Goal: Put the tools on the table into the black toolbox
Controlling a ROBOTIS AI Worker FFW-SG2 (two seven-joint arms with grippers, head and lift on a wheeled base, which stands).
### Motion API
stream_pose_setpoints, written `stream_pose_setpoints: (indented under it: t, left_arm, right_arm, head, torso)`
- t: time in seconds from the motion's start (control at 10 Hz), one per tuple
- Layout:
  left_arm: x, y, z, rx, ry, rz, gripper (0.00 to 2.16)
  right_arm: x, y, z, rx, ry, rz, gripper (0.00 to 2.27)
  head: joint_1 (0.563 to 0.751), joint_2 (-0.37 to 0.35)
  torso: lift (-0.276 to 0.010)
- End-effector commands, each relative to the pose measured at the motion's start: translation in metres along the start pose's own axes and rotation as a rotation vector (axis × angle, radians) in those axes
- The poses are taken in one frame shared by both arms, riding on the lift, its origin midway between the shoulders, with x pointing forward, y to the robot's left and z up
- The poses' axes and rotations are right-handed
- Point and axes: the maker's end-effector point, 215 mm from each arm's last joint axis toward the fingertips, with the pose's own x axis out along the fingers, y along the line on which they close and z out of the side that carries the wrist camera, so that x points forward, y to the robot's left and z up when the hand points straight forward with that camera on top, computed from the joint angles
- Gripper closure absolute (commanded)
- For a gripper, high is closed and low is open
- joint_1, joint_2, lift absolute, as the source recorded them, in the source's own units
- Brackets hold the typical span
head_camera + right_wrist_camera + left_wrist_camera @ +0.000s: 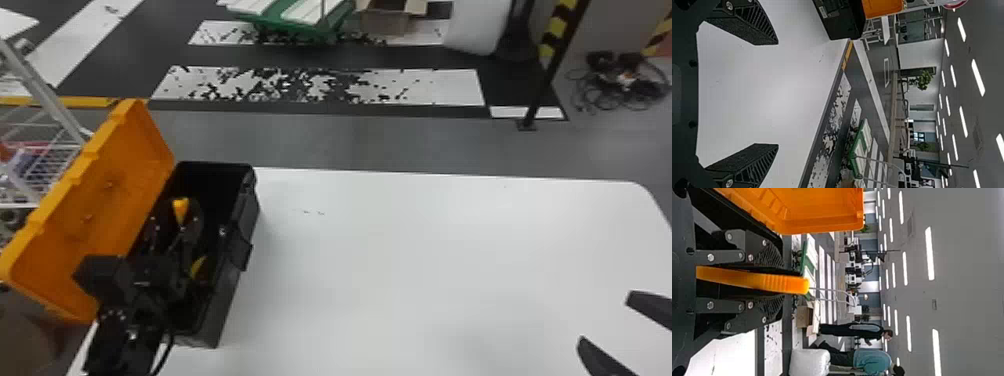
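Note:
Over the opening of the black toolbox (216, 311), in the head view, is my left gripper (172, 231), shut on a tool with a yellow handle (180, 209). The left wrist view has this yellow handle (770, 282) held between both fingers of the left gripper (781, 283). A second yellow piece (198, 268) shows within the toolbox; what it belongs to is hidden. At the table's right side, my right gripper (606, 321) stands open above the white surface. Seen from the right wrist, the right gripper (777, 94) has widely parted fingers with nothing between them.
The toolbox's orange lid (125, 172) is folded back to the left, its raised edge beside the left arm. The toolbox stands on the left part of the white table (400, 260). A white wire rack (45, 145) is beyond the lid.

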Motion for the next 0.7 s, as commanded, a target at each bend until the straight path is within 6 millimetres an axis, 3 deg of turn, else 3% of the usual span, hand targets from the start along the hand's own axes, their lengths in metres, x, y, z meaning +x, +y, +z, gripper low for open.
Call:
stream_pose_setpoints:
  t: [0.0,0.4,0.6]
  left_arm:
    - [-0.001,0.001,0.008,0.000,-0.018,0.001,0.02]
    - [-0.032,-0.007,0.051,-0.012,-0.137,-0.009,0.03]
    - [-0.051,-0.020,0.050,-0.043,-0.141,-0.018,0.04]
  right_arm:
    - [0.000,0.000,-0.002,0.001,-0.002,-0.001,0.08]
    - [-0.006,-0.005,0.003,-0.013,-0.031,-0.014,0.08]
    - [-0.013,-0.010,0.001,-0.021,-0.064,-0.033,0.08]
  head:
    - [0.695,0.099]
    - [0.695,0.091]
    - [0.695,0.070]
  torso:
    - [-0.039]
    - [-0.039]
    - [-0.039]
